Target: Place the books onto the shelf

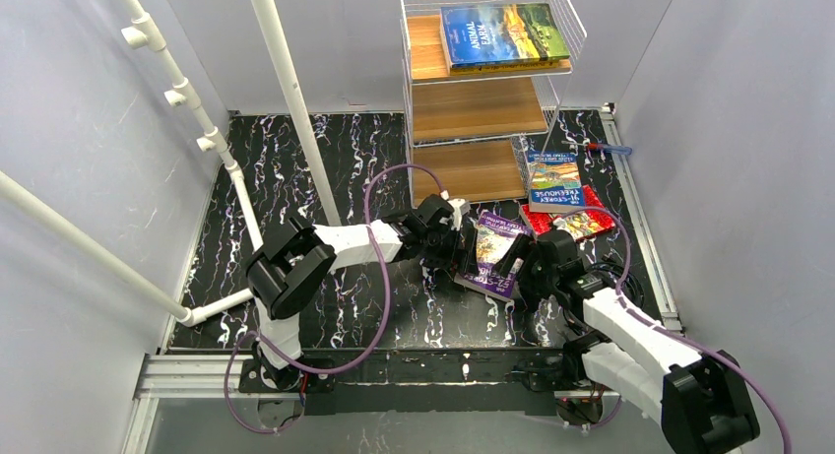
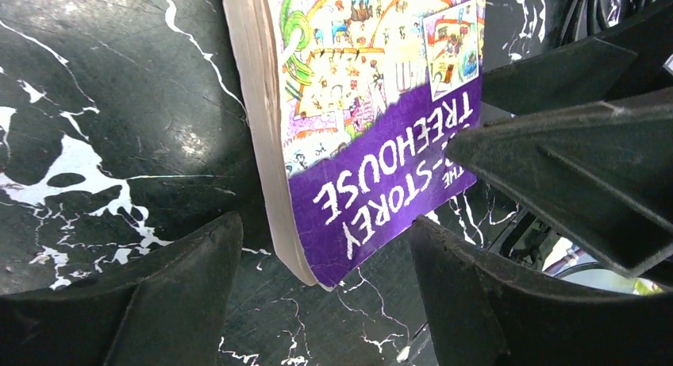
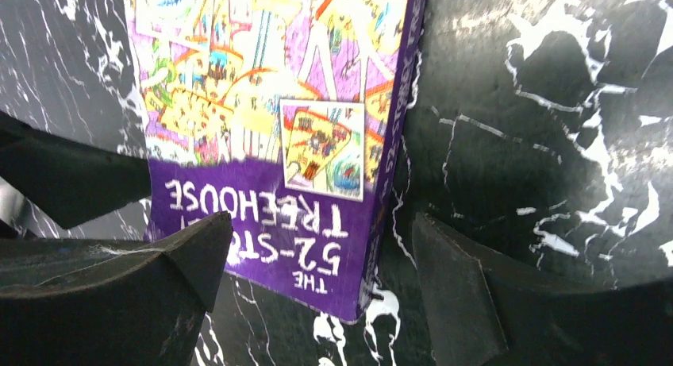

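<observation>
A purple "52-Storey Treehouse" book (image 1: pixel 495 249) lies on the black marbled table between both arms. My left gripper (image 1: pixel 461 245) is open at the book's left side; in its wrist view the purple book (image 2: pixel 373 104) has its near corner between the spread fingers (image 2: pixel 182 294), untouched. My right gripper (image 1: pixel 514 267) is open at the book's near right corner, with the spine of the purple book (image 3: pixel 278 128) inside the gap. The shelf (image 1: pixel 478 109) stands at the back with "Animal Farm" (image 1: pixel 502 35) on its top board. A blue book (image 1: pixel 554 181) lies over a red book (image 1: pixel 589 225) beside it.
White poles (image 1: pixel 286 90) slant across the left half of the table. A blue and red pen (image 1: pixel 610 150) lies by the right wall. Grey walls close in both sides. Purple cables (image 1: pixel 379 277) loop off the arms.
</observation>
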`<state>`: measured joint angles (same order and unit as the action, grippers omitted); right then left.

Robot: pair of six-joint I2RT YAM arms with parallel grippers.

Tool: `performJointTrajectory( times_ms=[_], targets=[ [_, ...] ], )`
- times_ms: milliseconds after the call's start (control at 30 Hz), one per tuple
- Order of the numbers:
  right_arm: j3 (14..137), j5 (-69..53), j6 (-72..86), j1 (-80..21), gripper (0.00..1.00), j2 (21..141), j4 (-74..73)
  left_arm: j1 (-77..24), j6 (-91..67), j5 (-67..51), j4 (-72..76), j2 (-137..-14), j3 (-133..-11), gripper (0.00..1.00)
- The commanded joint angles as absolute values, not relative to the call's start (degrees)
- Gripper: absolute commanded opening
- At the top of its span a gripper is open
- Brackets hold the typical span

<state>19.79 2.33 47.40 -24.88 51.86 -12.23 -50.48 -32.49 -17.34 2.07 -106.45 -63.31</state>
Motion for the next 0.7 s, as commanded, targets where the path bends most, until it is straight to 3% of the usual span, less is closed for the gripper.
performJointTrajectory(
  times_ms=[0,467,667],
  targets=[
    [18.7,1.1,45.3,-21.6,0.92,53.8,-6.3,-49.5,-34.1,-16.3,0.4,-106.1,-66.1,0.76],
    [17.3,-3.8,43.5,-16.9,0.95,57.6,-3.3,-49.4,-35.0,-21.3,4.2,-110.5,-69.5,0.66],
    [16.6,-4.6,43.5,-16.9,0.95,58.1,-3.0,-51.1,-37.0,-22.7,7.5,-110.5,-70.1,0.51]
  ],
)
